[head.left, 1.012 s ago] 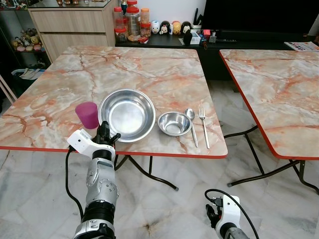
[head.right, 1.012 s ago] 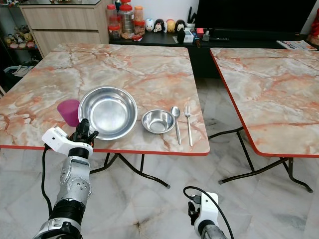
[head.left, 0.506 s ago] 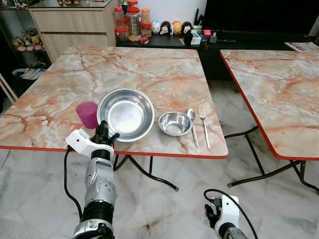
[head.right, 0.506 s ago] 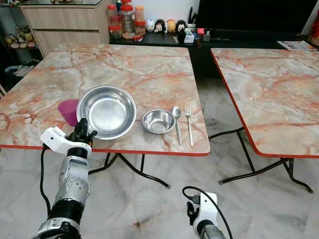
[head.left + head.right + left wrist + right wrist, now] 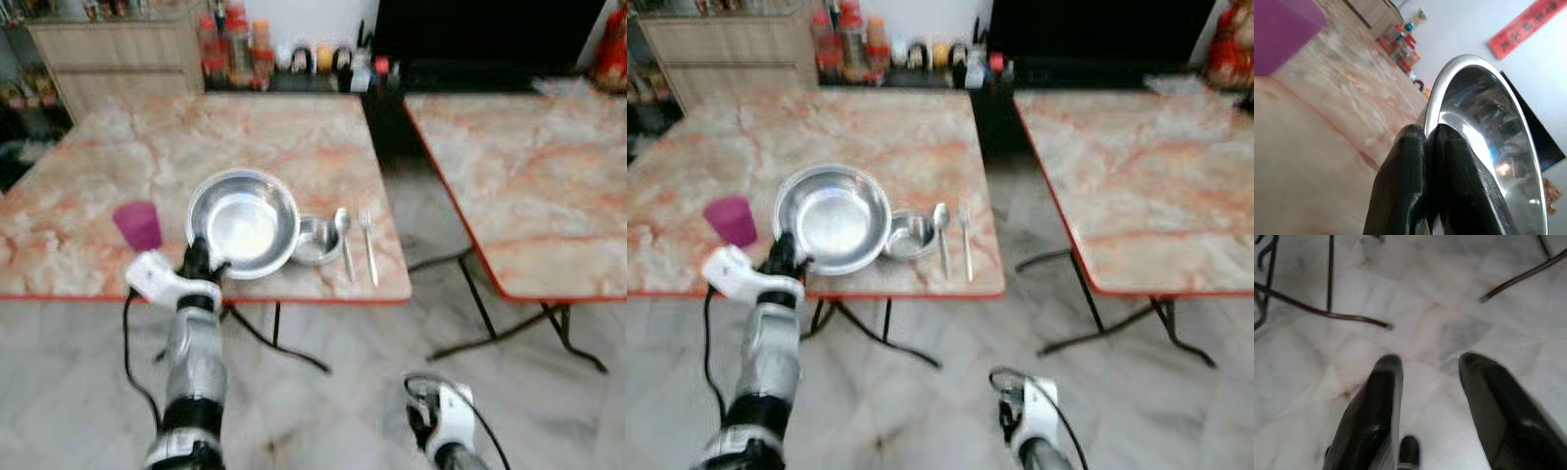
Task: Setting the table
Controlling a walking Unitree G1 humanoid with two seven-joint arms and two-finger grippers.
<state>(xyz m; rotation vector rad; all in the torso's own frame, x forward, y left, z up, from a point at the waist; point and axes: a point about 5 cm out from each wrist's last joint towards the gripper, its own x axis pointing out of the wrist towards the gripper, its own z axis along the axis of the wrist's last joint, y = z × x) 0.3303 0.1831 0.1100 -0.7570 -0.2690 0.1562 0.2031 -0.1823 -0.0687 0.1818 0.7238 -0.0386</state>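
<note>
My left gripper (image 5: 199, 259) is shut on the near rim of the large steel bowl (image 5: 242, 223) at the front edge of the marble table (image 5: 294, 127). In the left wrist view the two fingers (image 5: 1405, 161) pinch the rim of the large steel bowl (image 5: 1484, 122). The bowl's right side overlaps the small steel bowl (image 5: 315, 241). A spoon (image 5: 343, 240) and a fork (image 5: 368, 245) lie to the right of it. The purple cup (image 5: 138, 225) stands to the left. My right gripper (image 5: 1430, 367) hangs open above the floor.
A second marble table (image 5: 529, 176) stands to the right across a gap of tiled floor. Jars (image 5: 227, 59) and a wooden cabinet (image 5: 108, 59) stand behind the first table. Black folding legs (image 5: 274, 333) run under the table. The eye views are blurred.
The camera has shifted and blurred. The large bowl, held by my left gripper, has moved right, away from the purple cup and over the small bowl's edge.
</note>
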